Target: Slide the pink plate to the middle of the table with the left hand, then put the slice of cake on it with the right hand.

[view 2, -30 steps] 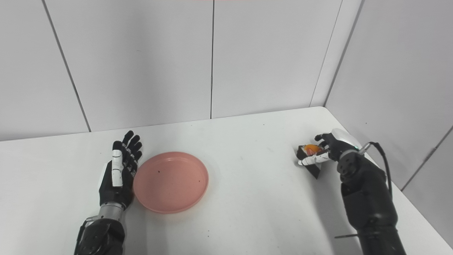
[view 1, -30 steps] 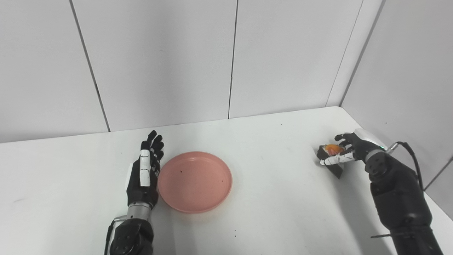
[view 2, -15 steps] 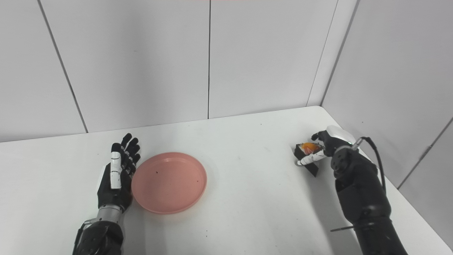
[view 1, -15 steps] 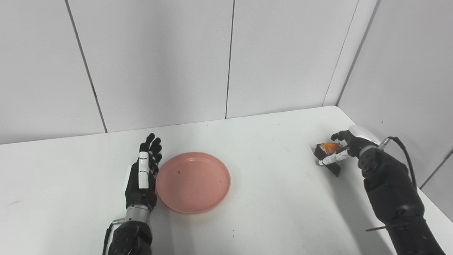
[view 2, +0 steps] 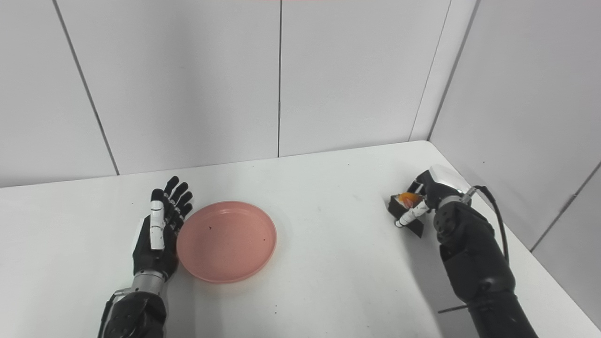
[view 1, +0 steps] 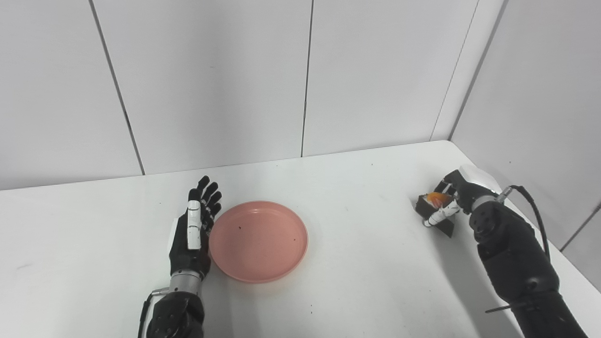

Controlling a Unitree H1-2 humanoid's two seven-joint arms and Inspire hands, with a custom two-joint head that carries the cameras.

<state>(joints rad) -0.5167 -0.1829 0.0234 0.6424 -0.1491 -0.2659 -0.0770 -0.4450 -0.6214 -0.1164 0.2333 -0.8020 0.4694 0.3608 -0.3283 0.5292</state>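
The pink plate (view 1: 258, 240) lies empty on the white table, left of the middle. My left hand (view 1: 193, 231) stands open on its edge, fingers straight, right against the plate's left rim. The dark cake slice (view 1: 436, 206) with an orange topping is at the far right of the table. My right hand (view 1: 454, 197) is closed around it from the right, thumb across its front. Whether the slice is off the table cannot be told. In the right eye view the plate (view 2: 226, 240) and the slice (view 2: 406, 206) show the same way.
The white table (view 1: 366, 263) ends at grey wall panels behind and on the right, close to my right hand. A black cable (view 1: 530, 206) loops off the right wrist.
My right hand has turned and closed more tightly over the cake slice, its thumb now pointing downward. The left hand and plate have kept their places; the camera shifted slightly.
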